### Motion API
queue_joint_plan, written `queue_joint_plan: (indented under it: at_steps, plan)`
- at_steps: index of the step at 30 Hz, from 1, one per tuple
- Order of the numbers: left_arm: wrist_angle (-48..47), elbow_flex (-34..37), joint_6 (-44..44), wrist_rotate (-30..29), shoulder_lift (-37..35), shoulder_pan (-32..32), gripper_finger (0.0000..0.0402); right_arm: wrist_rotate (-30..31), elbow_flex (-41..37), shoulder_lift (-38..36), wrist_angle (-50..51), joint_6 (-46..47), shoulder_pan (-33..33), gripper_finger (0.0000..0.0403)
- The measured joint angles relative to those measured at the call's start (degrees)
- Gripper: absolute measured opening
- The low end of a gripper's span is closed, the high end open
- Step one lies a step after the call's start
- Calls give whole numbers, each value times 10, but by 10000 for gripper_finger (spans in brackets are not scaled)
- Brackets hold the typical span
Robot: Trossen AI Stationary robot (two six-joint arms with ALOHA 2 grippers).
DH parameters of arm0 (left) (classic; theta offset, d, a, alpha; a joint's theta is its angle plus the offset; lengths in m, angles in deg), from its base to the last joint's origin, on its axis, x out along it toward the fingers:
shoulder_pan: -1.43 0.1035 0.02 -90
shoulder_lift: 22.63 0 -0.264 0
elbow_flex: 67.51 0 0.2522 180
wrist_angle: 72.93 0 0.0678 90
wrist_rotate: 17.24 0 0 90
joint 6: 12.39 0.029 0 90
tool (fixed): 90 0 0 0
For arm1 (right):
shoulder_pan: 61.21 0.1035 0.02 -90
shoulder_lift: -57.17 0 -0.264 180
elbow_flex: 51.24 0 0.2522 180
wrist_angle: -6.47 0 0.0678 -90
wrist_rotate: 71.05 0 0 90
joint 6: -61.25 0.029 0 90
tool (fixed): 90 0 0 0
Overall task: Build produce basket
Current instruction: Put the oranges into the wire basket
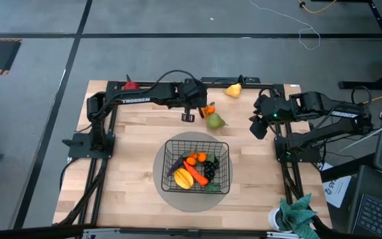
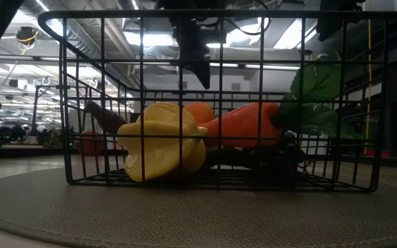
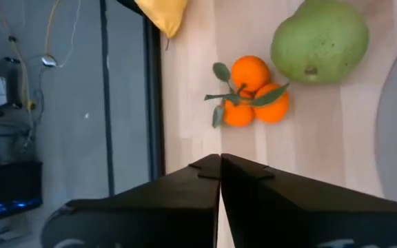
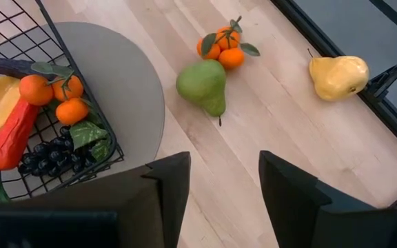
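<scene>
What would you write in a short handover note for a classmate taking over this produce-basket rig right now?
Left gripper: shut, empty, hovering by the small oranges at the table's far edge.
Right gripper: open, empty, waiting on the right side.
Basket sits on the round grey mat. Already inside: carrot, an orange cluster, grapes, a yellow piece.
Still on the table: the small oranges, the green pear beside them, the yellow pear near the far rail.
Left to do: move those three into the basket.
</scene>
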Motion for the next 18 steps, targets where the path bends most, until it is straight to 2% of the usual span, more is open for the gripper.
queue_joint_plan:
  at_steps: [4,11,14,18]
  plan:
    - [0,0,-16,37,0,7,25,1,0,0,0,0,0,161]
    - [43,0,-179,227,16,57,116,2,0,0,0,0,0,161]
    - [62,0,-239,230,37,79,145,4,0,0,0,0,0,161]
    - [96,1,-268,203,80,91,158,28,0,0,0,0,0,161]
